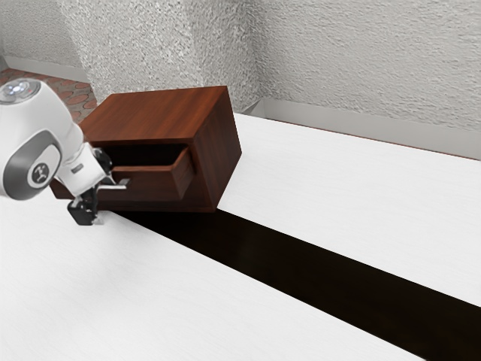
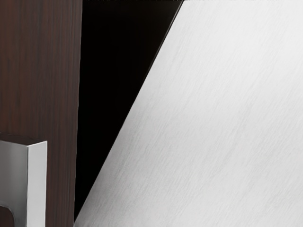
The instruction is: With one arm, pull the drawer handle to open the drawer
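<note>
Brown wooden cabinet (image 1: 161, 113) sits on the white desk (image 1: 338, 188), toward its far edge at the exterior view's left. A wide black strip (image 1: 301, 263) crosses the desk top from under the cabinet's front toward the exterior view's lower right.

The drawer (image 1: 154, 179) stands partly out of the cabinet, with a dark gap above its front panel. The silver handle (image 1: 120, 183) is mounted on that front, on the side facing the arm.

The white arm (image 1: 37, 150) comes in from the exterior view's left edge. The black gripper (image 1: 86, 212) hangs low, just beside the handle and close over the desk top near the cabinet's front corner. I cannot tell how the jaws stand, or whether they touch the handle.

In the wrist view the handle's square silver end is close under the hand, against dark wood grain. Beyond it lie the strip and then bare white desk.
</note>
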Available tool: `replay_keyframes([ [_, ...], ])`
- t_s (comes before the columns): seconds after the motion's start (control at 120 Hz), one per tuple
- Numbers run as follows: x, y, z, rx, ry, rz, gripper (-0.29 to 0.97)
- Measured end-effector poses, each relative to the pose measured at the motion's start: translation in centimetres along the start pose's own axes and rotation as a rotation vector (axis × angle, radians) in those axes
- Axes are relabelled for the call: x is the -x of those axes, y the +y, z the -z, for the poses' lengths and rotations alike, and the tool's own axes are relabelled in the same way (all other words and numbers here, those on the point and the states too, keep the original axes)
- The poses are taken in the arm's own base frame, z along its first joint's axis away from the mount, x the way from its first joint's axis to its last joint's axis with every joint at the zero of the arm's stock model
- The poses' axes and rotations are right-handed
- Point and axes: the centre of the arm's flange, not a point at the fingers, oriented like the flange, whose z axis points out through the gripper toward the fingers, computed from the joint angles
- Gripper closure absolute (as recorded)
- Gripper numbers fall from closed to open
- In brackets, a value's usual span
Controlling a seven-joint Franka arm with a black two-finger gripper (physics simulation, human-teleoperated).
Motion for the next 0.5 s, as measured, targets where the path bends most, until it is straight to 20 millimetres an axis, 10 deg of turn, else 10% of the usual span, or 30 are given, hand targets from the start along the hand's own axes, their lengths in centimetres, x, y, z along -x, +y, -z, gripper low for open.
replay_keyframes([
  [0.5, 0.8, 4.1, 1.7, 0.014, 0.041, -0.021, 0.02],
])
